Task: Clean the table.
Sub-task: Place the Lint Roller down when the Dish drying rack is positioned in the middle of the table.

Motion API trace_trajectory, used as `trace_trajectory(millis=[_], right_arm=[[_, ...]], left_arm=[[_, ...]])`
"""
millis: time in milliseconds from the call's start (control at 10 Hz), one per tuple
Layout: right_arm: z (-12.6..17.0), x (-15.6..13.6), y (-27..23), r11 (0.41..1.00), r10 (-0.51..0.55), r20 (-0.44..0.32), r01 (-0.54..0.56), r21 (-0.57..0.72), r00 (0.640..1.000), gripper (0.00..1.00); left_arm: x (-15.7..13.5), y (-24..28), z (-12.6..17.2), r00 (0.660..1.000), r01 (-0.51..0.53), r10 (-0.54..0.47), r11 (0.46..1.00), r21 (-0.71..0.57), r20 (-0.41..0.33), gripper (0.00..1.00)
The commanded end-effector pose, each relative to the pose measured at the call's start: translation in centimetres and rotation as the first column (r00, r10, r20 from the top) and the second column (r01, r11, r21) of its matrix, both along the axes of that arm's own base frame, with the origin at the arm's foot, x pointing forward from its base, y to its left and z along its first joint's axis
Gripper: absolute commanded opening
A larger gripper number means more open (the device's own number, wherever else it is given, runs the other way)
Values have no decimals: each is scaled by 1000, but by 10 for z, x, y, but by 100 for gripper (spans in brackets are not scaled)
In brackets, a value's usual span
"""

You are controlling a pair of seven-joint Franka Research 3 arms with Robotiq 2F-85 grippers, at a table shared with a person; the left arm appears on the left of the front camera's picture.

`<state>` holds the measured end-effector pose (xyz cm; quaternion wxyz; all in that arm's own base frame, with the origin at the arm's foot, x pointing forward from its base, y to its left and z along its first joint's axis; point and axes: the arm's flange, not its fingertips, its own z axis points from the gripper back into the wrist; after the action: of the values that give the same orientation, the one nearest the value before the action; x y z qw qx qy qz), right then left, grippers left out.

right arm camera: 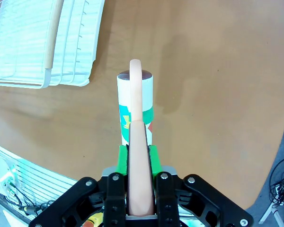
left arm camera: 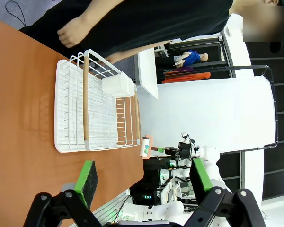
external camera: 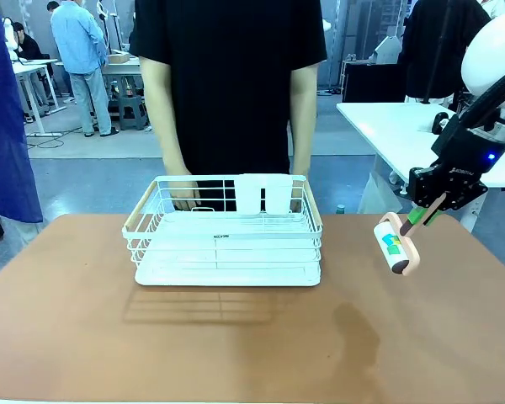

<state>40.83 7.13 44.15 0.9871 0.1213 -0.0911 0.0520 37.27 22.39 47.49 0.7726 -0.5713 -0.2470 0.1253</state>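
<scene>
Reddish-brown counter (external camera: 84,320) spans the foreground, bare and matte, a white wire rack (external camera: 227,240) at its far middle. Right of the rack, right pincer (external camera: 427,210) clenched on a lint roller (external camera: 396,246). Left pincer (left arm camera: 142,182) released. Workshop room behind
</scene>
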Motion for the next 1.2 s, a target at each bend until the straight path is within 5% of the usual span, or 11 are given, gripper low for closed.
trace_trajectory(millis=[0, 300, 400, 500, 600, 700, 1100], right_arm=[[3, -1, -1, 1000, 6, 12, -6, -10, 1000, 21], [0, 0, 0, 1000, 0, 0, 0, 0, 1000, 21], [0, 6, 3, 995, -102, 37, 103, -12, 994, 21], [1, 14, 13, 934, -356, 16, 356, 27, 934, 21], [3, 21, 18, 782, -620, -110, 624, -2, 777, 21], [9, 25, 17, 670, -734, -160, 742, -12, 660, 21], [32, 67, -6, 195, -956, -237, 979, -63, 175, 21]], left_arm=[[-1, 2, 2, 1000, -5, 5, 1000, 0, 7, 100], [-1, 2, 2, 1000, -5, 5, 1000, 0, 7, 100], [-1, 2, 2, 1000, -5, 5, 1000, 0, 7, 100], [-1, 2, 2, 1000, -5, 5, 1000, 0, 7, 100], [-1, 2, 2, 1000, -5, 5, 1000, 0, 7, 100], [-1, 2, 2, 1000, -5, 5, 1000, 0, 7, 100], [-1, 2, 2, 1000, -5, 5, 1000, 0, 7, 100]])
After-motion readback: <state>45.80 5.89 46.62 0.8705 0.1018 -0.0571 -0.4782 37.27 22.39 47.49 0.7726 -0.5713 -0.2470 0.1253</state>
